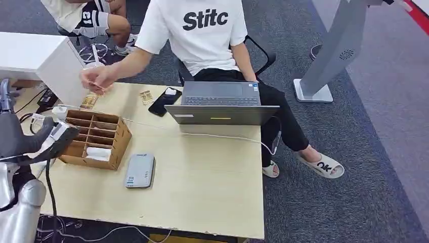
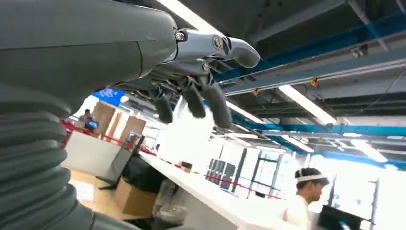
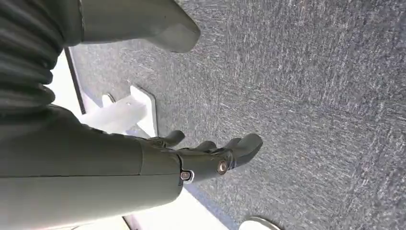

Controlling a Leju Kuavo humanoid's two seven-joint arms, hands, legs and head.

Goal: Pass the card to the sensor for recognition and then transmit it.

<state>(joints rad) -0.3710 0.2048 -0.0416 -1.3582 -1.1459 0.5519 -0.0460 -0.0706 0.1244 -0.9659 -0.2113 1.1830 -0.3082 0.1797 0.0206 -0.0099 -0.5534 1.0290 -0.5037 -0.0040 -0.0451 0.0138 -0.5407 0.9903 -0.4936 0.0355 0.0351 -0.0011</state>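
My left hand [image 1: 46,140] is raised at the table's left edge, beside the cardboard organizer [image 1: 96,137]. It holds nothing. In the left wrist view the hand [image 2: 191,79] points up toward the ceiling, with bright window glare [image 2: 189,132] below the fingers. The grey card sensor [image 1: 140,171] lies flat on the table, to the right of the organizer and apart from the hand. My right hand [image 3: 210,155] hangs over the carpet, fingers loosely extended and holding nothing.
A person in a white shirt sits behind the table [image 1: 202,192], one hand [image 1: 96,78] reaching over the far left corner. An open laptop [image 1: 222,104], a black phone [image 1: 164,101], small cards [image 1: 146,96] and a white cable [image 1: 222,135] lie at the back.
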